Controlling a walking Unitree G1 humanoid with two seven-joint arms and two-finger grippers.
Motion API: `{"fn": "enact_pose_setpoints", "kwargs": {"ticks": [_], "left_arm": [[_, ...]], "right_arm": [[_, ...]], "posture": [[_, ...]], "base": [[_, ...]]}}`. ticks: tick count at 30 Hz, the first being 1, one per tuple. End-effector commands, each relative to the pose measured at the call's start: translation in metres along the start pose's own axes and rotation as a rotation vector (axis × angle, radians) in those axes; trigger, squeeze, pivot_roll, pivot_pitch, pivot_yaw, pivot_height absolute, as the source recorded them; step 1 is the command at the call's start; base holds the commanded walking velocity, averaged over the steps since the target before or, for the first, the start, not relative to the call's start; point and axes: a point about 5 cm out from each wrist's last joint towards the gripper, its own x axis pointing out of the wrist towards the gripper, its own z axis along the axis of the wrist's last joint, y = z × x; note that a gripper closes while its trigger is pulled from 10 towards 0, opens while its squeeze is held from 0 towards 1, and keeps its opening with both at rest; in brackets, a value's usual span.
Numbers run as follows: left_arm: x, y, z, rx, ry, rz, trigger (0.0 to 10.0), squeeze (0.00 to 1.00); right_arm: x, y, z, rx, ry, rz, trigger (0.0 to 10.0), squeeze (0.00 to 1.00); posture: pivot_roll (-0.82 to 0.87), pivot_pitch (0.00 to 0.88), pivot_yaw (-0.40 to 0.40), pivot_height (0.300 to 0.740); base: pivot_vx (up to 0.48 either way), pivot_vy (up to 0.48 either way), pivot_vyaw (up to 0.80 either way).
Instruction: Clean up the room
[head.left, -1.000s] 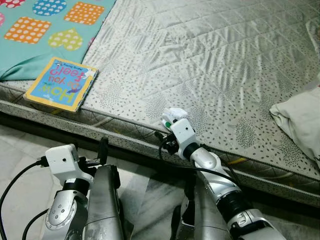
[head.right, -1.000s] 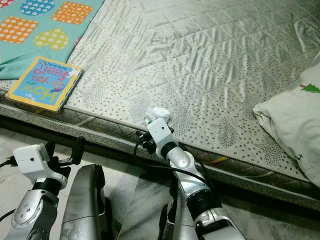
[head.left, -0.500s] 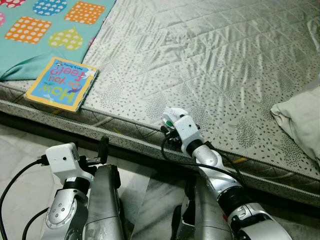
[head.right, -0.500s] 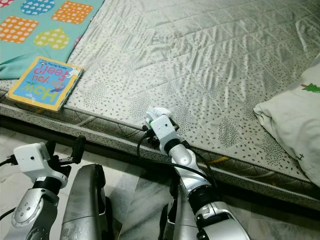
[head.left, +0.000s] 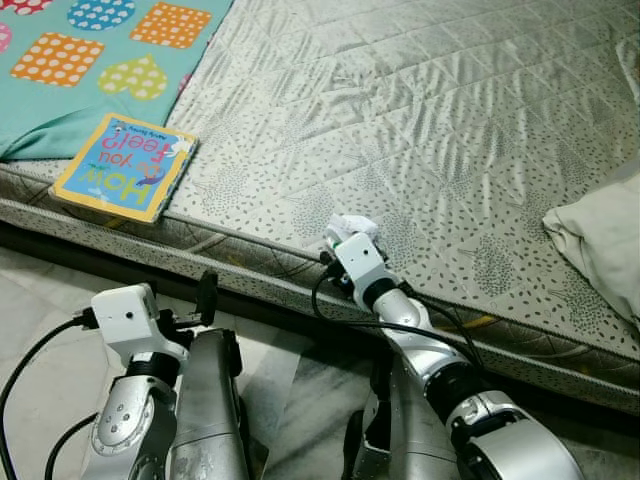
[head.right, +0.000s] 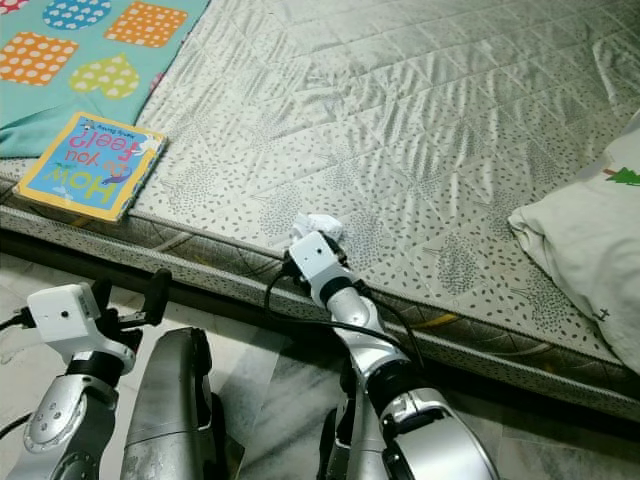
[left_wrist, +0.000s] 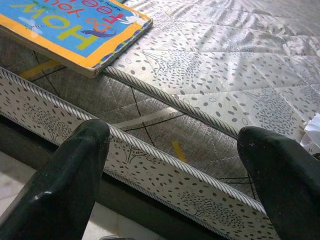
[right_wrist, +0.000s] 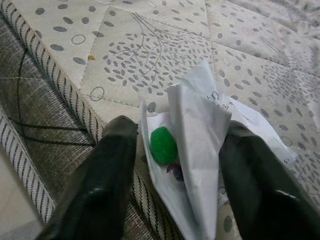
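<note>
**Right pincer around a crumpled paper at the mattress edge**

A wide mattress (head.left: 420, 130) with a pale quilted cover printed in small grey leaf marks takes up most of the scene, its piped edge running across in front of the robot. At its far left corner lies a teal blanket (head.left: 70, 70) patterned with dotted squares and hearts. A white pillow (head.right: 590, 250) rests on the mattress at the right. Below the mattress edge is a light tiled floor (head.left: 40, 310).

A children's board book (head.left: 125, 167) with a yellow border and blue cover lies on the mattress near its front edge, just beside the blanket.

The right arm reaches forward to the mattress edge, and the right pincer (right_wrist: 172, 165) stands open, one finger on each side of a crumpled white paper (right_wrist: 200, 130). The paper sits on the mattress right at the edge; a small green ball-like bit (right_wrist: 163, 145) shows in its folds. The fingers look close to the paper, but whether they press it cannot be told.

The left pincer (left_wrist: 175, 165) hangs low in front of the mattress side, fingers spread wide and holding nothing.
</note>
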Motion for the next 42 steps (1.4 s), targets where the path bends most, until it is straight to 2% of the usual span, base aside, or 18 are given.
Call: {"fn": "enact_pose_setpoints", "kwargs": {"ticks": [1, 15, 30, 36, 38, 42], "left_arm": [[-0.002, 0.002, -0.003, 0.003, 0.012, 0.015, 10.0, 0.0], [0.0, 0.001, -0.003, 0.002, 0.007, 0.013, 10.0, 0.0], [0.0, -0.001, -0.005, -0.004, 0.005, 0.016, 10.0, 0.0], [0.005, 0.0, -0.007, -0.005, -0.003, 0.02, 10.0, 0.0], [0.01, 0.0, -0.005, -0.005, -0.015, 0.016, 10.0, 0.0], [0.018, -0.001, -0.005, -0.002, -0.026, 0.003, 10.0, 0.0]], "right_arm": [[-0.002, 0.002, -0.006, -0.005, 0.021, 0.003, 0.0, 0.0], [-0.002, -0.004, -0.009, -0.049, 0.035, -0.031, 0.0, 0.0], [-0.002, -0.003, -0.009, -0.029, 0.023, -0.031, 0.0, 0.0], [-0.002, -0.004, -0.006, 0.051, -0.005, -0.035, 0.0, 0.0], [-0.002, -0.008, -0.004, 0.155, -0.016, -0.058, 0.0, 0.0], [-0.003, -0.013, -0.001, 0.275, -0.045, -0.083, 0.0, 0.0]], "posture": [[0.21, 0.311, -0.083, 0.555], [0.21, 0.298, -0.085, 0.555], [0.2, 0.289, -0.089, 0.555], [0.19, 0.245, -0.086, 0.555], [0.18, 0.218, -0.078, 0.555], [0.17, 0.197, -0.07, 0.555]], "base": [[0.0, 0.0, 0.0], [0.0, 0.0, 0.0], [0.0, 0.0, 0.0], [0.0, 0.0, 0.0], [0.0, 0.0, 0.0], [0.0, 0.0, 0.0]]}}
